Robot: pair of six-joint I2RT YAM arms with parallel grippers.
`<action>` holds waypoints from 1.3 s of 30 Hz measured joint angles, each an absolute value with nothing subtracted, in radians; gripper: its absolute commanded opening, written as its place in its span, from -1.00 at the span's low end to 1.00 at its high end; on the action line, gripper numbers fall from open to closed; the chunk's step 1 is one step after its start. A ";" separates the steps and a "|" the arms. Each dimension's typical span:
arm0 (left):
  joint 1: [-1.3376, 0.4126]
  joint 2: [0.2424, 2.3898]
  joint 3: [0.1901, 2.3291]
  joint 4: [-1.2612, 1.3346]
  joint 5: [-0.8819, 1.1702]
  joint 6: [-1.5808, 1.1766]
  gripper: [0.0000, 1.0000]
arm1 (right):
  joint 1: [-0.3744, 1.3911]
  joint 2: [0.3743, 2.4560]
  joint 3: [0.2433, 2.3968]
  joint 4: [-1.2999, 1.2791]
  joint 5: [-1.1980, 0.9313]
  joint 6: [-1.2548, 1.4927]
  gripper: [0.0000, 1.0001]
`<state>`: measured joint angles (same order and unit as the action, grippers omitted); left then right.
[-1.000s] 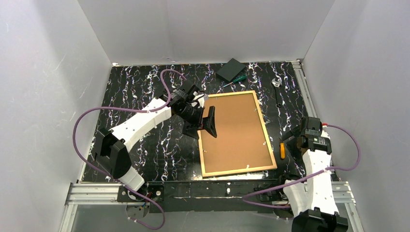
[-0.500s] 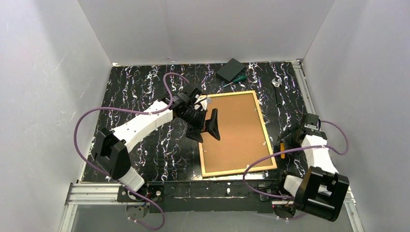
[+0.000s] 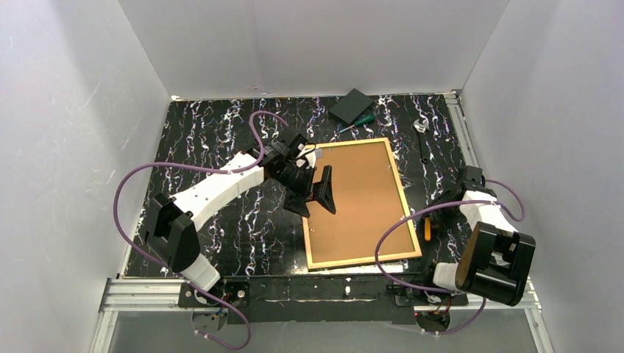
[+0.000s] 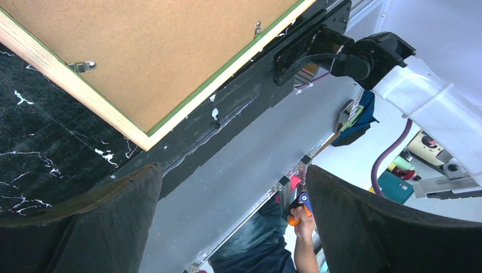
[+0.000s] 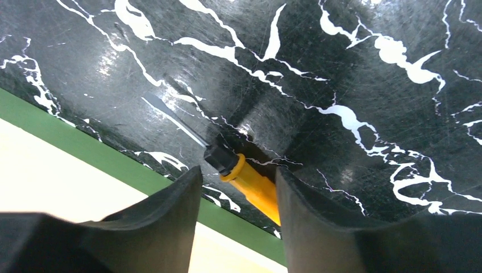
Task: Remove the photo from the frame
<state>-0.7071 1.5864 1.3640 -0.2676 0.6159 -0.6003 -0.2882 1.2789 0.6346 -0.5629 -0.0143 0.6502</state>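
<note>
1. Closest to me, the right claw (image 3: 444, 211) sits low on the black table (image 3: 221, 132). It is just beside the right side of the frame (image 3: 360, 262).
2. This claw is about half open. It has one finger on each side of the handle of an orange screwdriver (image 5: 256, 190). One finger looks like it touches the handle. There is a small gap at the other finger, so I think it is not squeezing yet.
3. I think it goes for the orange screwdriver because a thin tool can push the little metal clips (image 4: 82, 66) out of the way.
4. The frame lies flat and face down. I can see its green edge and its pale wood back. A brown board (image 3: 357, 198) fills it and faces up.
5. I cannot see the photo. I guess it is under the brown board, inside the frame, with the picture side down. That may be why the frame lies this way: the back has to open first.
6. Farther in, the left claw (image 3: 318, 193) hangs over the left side of the frame. It is wide open and holds nothing. I cannot see it touching anything. Maybe it is there to keep the frame steady.
7. At the far end lie a black box (image 3: 352, 105) and a green screwdriver (image 3: 362, 118), well apart from both claws.
</note>
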 measured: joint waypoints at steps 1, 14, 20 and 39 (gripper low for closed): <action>-0.707 1.589 1.364 -0.267 0.618 -0.600 0.96 | -0.288 1.292 0.643 -0.574 -0.006 0.652 -0.21; -0.707 1.617 1.364 -0.267 0.624 -0.596 0.96 | -0.288 1.336 0.683 -0.631 0.058 0.661 -0.92; -0.706 1.617 1.356 -0.264 0.593 -0.570 0.96 | -0.288 1.341 0.728 -0.637 0.062 0.624 -0.97; -0.704 1.616 1.276 0.065 0.587 -0.790 0.87 | 0.356 0.948 0.757 -0.487 -0.326 0.571 -0.97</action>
